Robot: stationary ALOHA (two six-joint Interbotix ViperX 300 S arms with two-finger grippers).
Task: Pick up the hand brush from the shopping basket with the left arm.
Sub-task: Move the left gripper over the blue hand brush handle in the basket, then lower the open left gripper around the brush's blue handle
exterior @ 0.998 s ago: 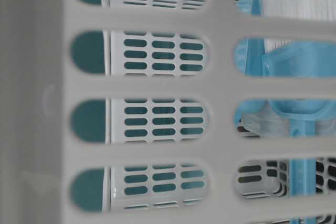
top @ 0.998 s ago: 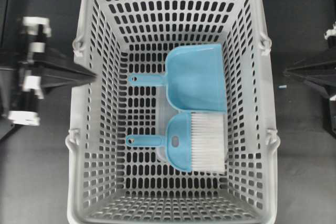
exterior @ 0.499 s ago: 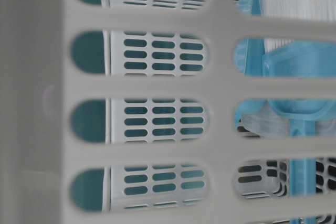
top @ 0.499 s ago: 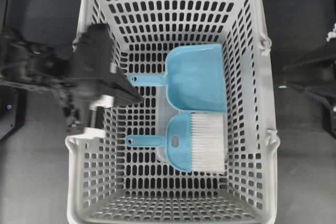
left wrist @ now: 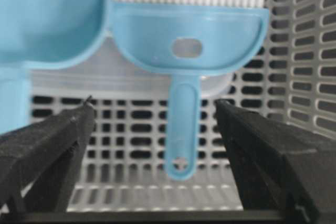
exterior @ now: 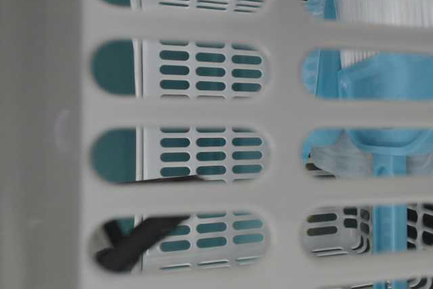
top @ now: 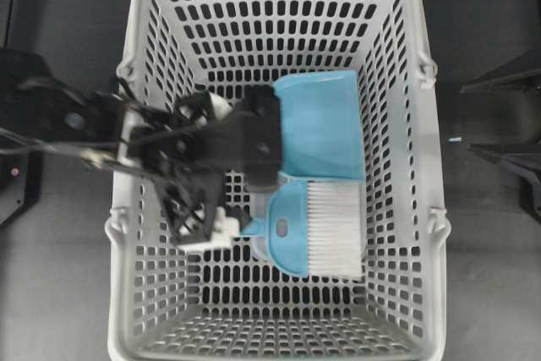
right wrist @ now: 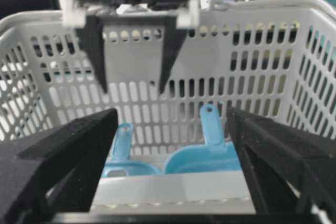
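Shopping basket [top: 127, 48] holds hand brush [top: 317, 230] and dustpan [top: 321, 124], side by side on floor. Left wrist view alone shows brush handle [left wrist: 181, 124] off-centre between left gripper [left wrist: 155, 124] fingers, spread wide, untouched. Right gripper [right wrist: 170, 129] outside basket, fingers spread, empty.

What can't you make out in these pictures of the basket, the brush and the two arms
- Overhead view: the left gripper covers the handles of the hand brush and the dustpan.
- Table-level view: the shopping basket wall fills the frame, blurred; only slivers of blue plastic and one dark arm part show through its slots.
- Left wrist view: the brush bristles are cut off by the top edge.
- Overhead view: the right gripper is cut off by the right edge.
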